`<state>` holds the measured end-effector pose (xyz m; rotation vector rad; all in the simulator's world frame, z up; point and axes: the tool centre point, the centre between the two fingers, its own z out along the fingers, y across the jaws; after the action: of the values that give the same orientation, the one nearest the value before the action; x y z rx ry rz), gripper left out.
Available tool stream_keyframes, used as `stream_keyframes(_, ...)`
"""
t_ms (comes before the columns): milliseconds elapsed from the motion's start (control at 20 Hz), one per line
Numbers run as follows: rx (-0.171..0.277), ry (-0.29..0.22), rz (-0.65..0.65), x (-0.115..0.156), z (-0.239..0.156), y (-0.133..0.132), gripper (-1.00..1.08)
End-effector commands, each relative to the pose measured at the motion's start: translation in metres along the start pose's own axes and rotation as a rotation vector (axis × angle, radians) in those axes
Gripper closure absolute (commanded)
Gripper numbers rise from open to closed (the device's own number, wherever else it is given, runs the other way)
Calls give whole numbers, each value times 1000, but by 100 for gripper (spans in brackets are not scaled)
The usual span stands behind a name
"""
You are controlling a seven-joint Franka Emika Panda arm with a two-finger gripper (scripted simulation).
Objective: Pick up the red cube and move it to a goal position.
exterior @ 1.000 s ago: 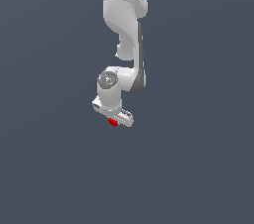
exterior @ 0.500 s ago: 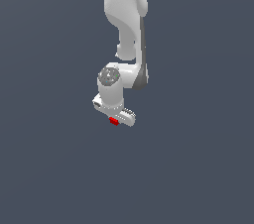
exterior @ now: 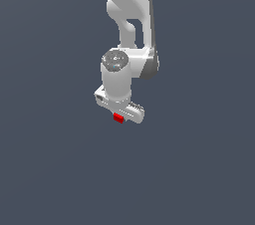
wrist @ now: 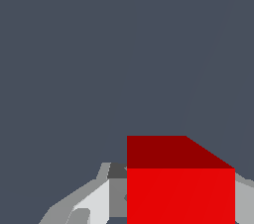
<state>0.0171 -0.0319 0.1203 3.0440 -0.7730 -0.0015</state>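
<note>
A plain dark grey-blue ground fills both views with no edge or mark on it, so whether it is a desk top cannot be told, and no goal marker shows anywhere. The white Panda arm comes down from the top of the exterior view, its wrist turned so the broad white hand body faces the camera. Below that hand sits the tool, and the red cube shows as a small bright patch right at its underside, much narrower than the hand above it. In the wrist view the cube looms large, with a pale grey finger hard against one side and a sliver of another at the opposite side, so the tool looks closed narrowly on the cube, gripping two opposite flat faces. The cube reads as a small rigid block, likely light, with smooth faces that could slip or twist if the pinch were off centre; a hold square across parallel faces, near the middle, seems the safest.
</note>
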Motion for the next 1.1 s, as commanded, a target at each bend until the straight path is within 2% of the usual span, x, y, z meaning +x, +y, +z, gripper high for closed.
stream_keyframes(0,0,1,0,3,-26,-11,108)
stream_keyframes(600,0,1,0,19,-142,-63,108)
stream_keyframes(1050,1,1,0,27,-189,-86,108)
